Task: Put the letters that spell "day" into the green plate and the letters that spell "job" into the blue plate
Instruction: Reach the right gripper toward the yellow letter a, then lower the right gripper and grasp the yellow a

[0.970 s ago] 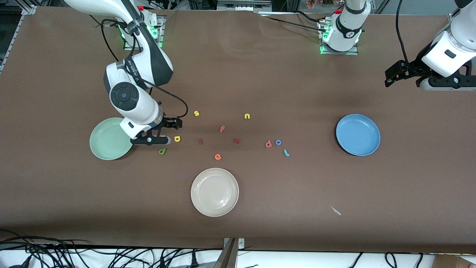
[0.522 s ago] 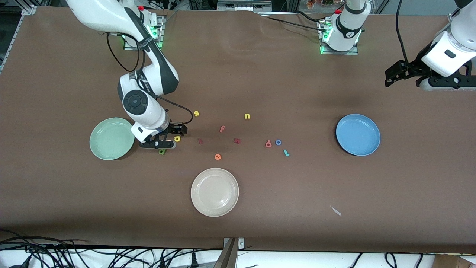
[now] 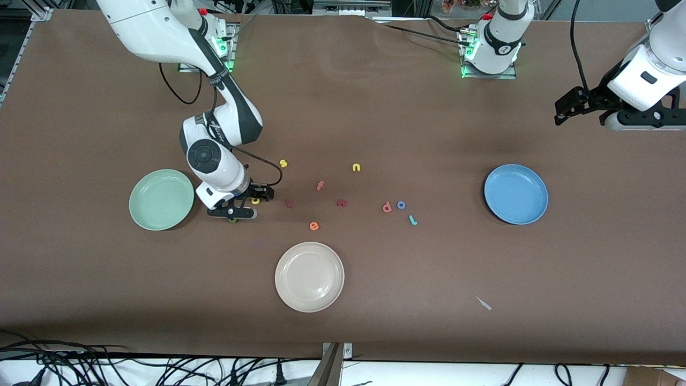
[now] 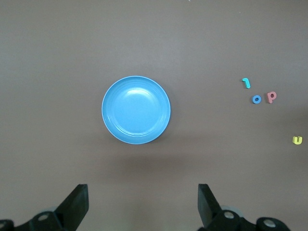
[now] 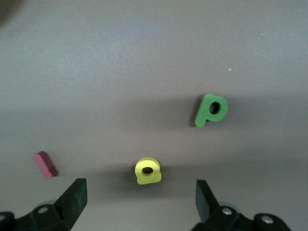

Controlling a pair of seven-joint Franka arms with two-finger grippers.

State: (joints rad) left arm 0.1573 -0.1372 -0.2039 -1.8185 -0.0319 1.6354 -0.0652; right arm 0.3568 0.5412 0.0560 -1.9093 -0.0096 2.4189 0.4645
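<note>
The green plate (image 3: 161,199) lies empty at the right arm's end of the table (image 3: 375,107). Just beside it, the right pincer (image 3: 233,213) hangs low with its jaws wide apart and nothing between them. Its wrist view shows the yellow "a" (image 5: 147,171) nearly between the fingertips and the green "d" (image 5: 211,110) a little off toward one finger, with a dark red piece (image 5: 45,164) near the other. The "y" cannot be made out there.

Toward the middle lie the "s" (image 3: 283,163), "f" (image 3: 320,185), "e" (image 3: 314,226) and "n" (image 3: 356,168), with the cream plate (image 3: 309,276) nearer the camera. Next come the "b" (image 3: 387,207), "o" (image 3: 401,205) and "j" (image 3: 412,220) close together, then the empty blue plate (image 3: 515,193). The left pincer (image 3: 589,107) waits, open, high at its own end.

Risks: the "a" and "d" lie near each other, so a slightly off descent could nudge one while closing on the other. These letters are small and light, and a finger landing on an edge would probably flick one away. "b", "o" and "j" crowd together, which invites the same trouble.
</note>
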